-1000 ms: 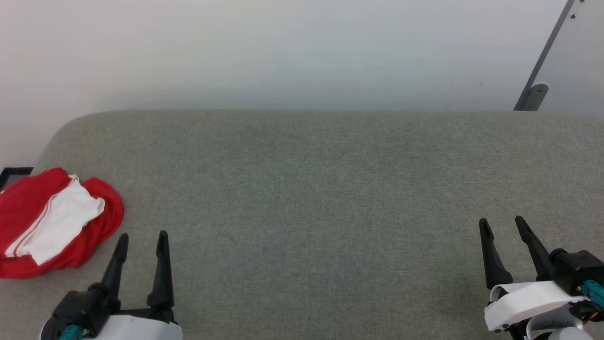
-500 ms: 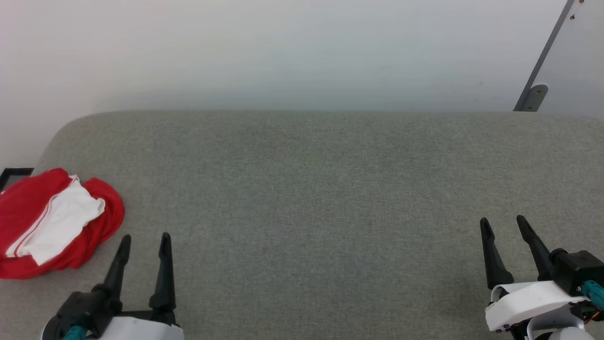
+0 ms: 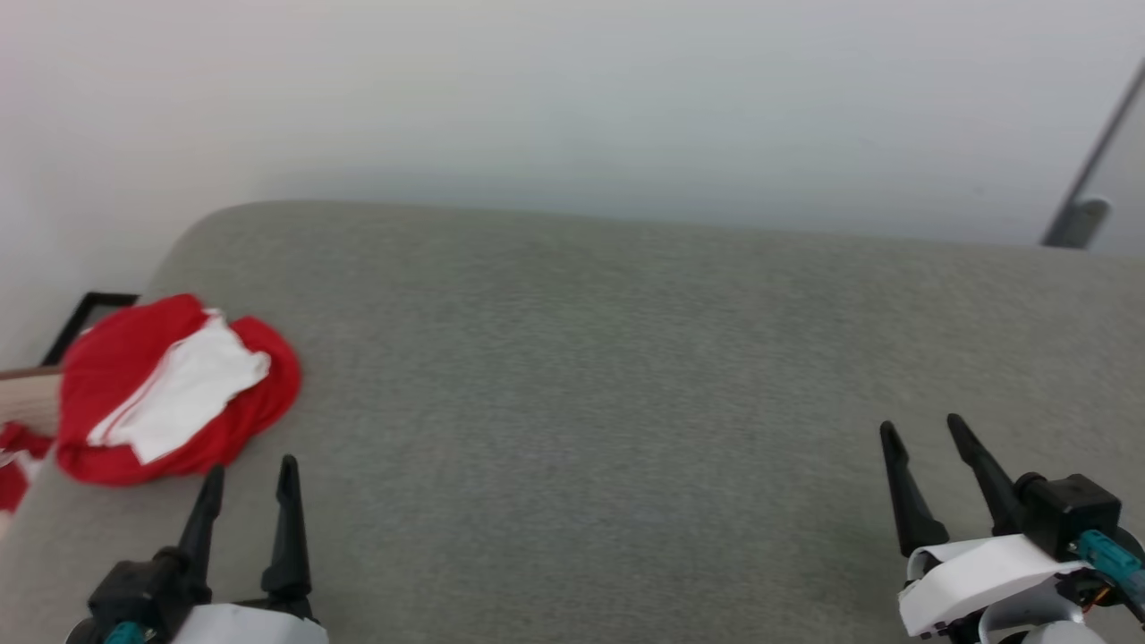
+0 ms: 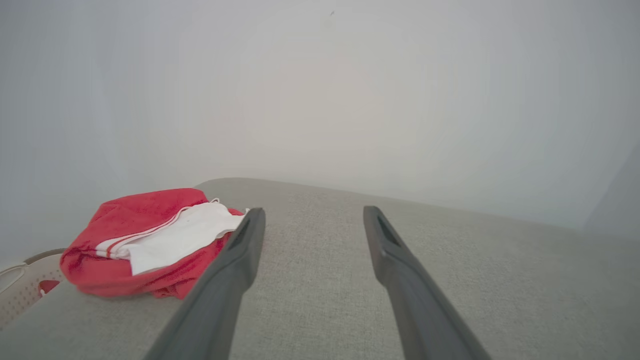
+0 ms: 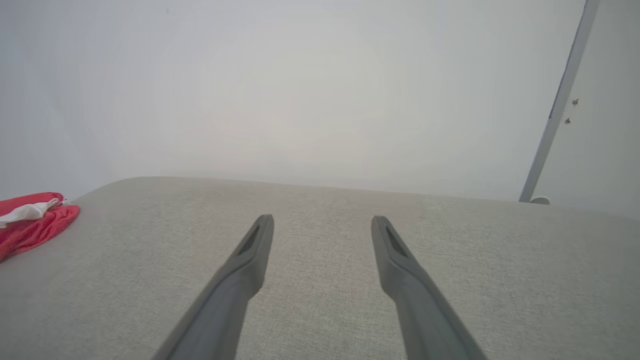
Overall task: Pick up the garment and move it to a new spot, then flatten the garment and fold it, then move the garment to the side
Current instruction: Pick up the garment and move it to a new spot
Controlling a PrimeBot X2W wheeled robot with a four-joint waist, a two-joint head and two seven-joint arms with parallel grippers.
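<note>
The garment (image 3: 174,389) is a red T-shirt with a white sleeve, bunched in a heap near the left end of the grey padded surface (image 3: 590,376). My left gripper (image 3: 250,476) stands open just in front of it, a little to its right, touching nothing. In the left wrist view the garment (image 4: 150,240) lies left of the open gripper (image 4: 311,214). My right gripper (image 3: 923,427) is open at the lower right, far from the garment (image 5: 32,220), with nothing between its jaws (image 5: 322,221).
A pale perforated basket (image 4: 22,290) with more red and white cloth (image 3: 13,465) sits past the surface's left edge. A black frame (image 3: 85,313) lies on the floor behind the garment. A grey door edge (image 3: 1087,188) stands at the far right by the white wall.
The head camera has turned left, so the whole scene has shifted right in view. The garment lies as before. Both grippers stay open.
</note>
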